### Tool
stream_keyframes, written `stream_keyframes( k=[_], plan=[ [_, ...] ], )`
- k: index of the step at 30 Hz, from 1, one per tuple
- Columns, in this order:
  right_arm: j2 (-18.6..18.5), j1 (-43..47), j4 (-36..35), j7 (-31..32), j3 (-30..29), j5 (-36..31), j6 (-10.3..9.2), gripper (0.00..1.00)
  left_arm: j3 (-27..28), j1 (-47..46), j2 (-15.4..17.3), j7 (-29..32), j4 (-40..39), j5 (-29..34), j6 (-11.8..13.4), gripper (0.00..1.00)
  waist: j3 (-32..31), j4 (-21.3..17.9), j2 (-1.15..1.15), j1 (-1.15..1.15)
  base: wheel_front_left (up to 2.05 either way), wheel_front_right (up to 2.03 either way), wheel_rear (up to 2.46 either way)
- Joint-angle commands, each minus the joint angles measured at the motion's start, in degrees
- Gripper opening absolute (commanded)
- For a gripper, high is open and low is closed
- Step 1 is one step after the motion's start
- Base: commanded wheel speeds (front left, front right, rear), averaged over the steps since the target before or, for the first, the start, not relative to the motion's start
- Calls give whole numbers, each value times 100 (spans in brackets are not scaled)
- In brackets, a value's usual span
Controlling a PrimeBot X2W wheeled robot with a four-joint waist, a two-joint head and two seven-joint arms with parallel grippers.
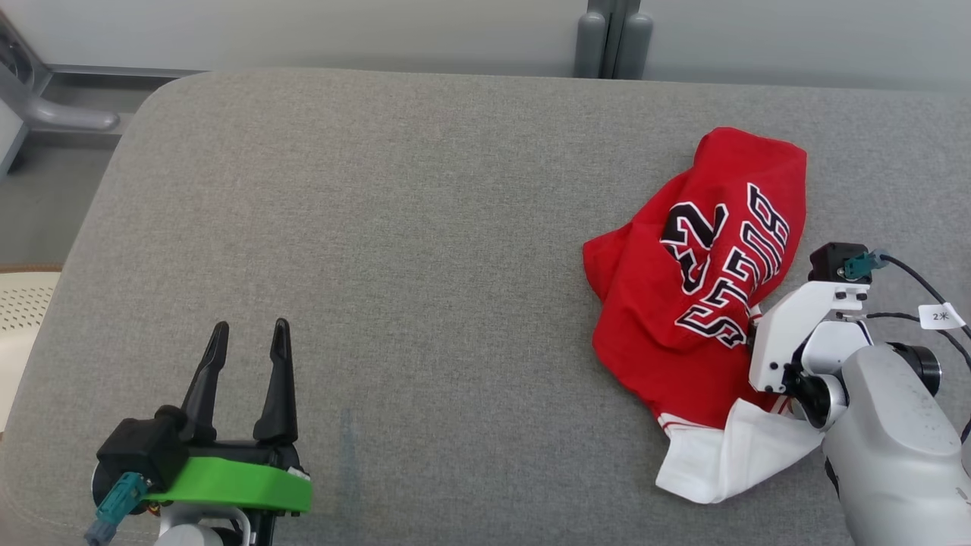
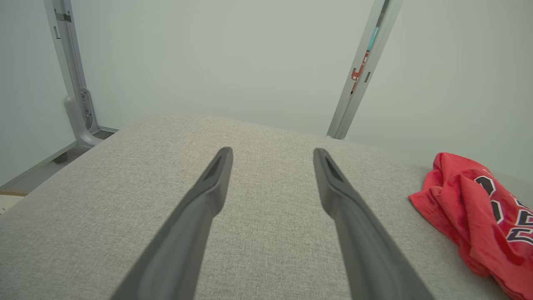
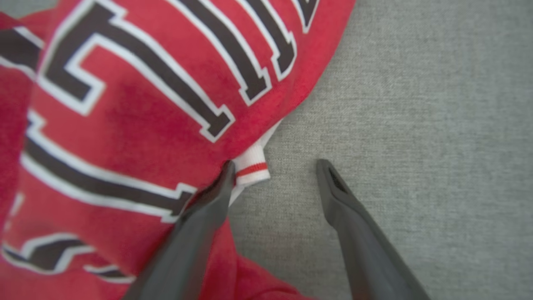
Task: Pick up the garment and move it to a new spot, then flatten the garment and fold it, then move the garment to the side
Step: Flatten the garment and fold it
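The garment (image 1: pixel 705 258) is a crumpled red jersey with black and white lettering and a white trimmed edge, lying on the right side of the grey cushion (image 1: pixel 425 227). In the right wrist view my right gripper (image 3: pixel 272 168) stands open just above the garment (image 3: pixel 125 108); its left finger touches the red cloth by a white striped trim and its right finger is over bare cushion. From the head camera its fingers are hidden behind the white wrist. My left gripper (image 1: pixel 249 334) is open and empty over the cushion's near left. The left wrist view has my left gripper (image 2: pixel 272 155) far left of the garment (image 2: pixel 479 208).
The grey cushion's (image 2: pixel 266 216) rounded far edge meets a pale wall with grey metal posts (image 2: pixel 362 71). At the far left a grey frame foot (image 1: pixel 61 114) stands on the floor, and a pale perforated object (image 1: pixel 19 311) sits beside the cushion's left edge.
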Motion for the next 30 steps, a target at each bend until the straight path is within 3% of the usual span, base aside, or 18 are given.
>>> stream_keyframes(
  k=[1,6,11,16,24,26,30],
  plan=[
    [19,-1,160,19,108,72,2,0,28,-79,5,1,-1,-41,-19,100,8,3,0,0,0,0,0],
    [-442,-336,159,-424,294,-276,-5,0,59,-70,-14,1,1,-30,-21,100,-22,9,0,0,0,0,0],
    [-563,-645,-194,-828,532,-866,-2,0,84,54,-39,1,46,-43,-23,100,-214,-8,0,0,0,0,0],
    [-490,-836,-718,-1005,913,-1023,-3,0,38,185,-80,1,69,-40,-25,100,-458,-31,0,0,0,0,0],
    [-349,-734,-1585,-863,1412,-632,-3,0,47,353,-66,1,47,-37,-26,100,-745,-5,0,0,0,0,0],
    [-436,-679,-1685,-760,1330,-631,-3,0,50,388,-68,1,26,-34,-26,100,-762,4,0,0,0,0,0],
    [-556,-592,-1503,-697,553,-915,-3,0,15,381,-64,1,10,-36,-27,100,-732,54,0,0,0,0,0]
  ],
)
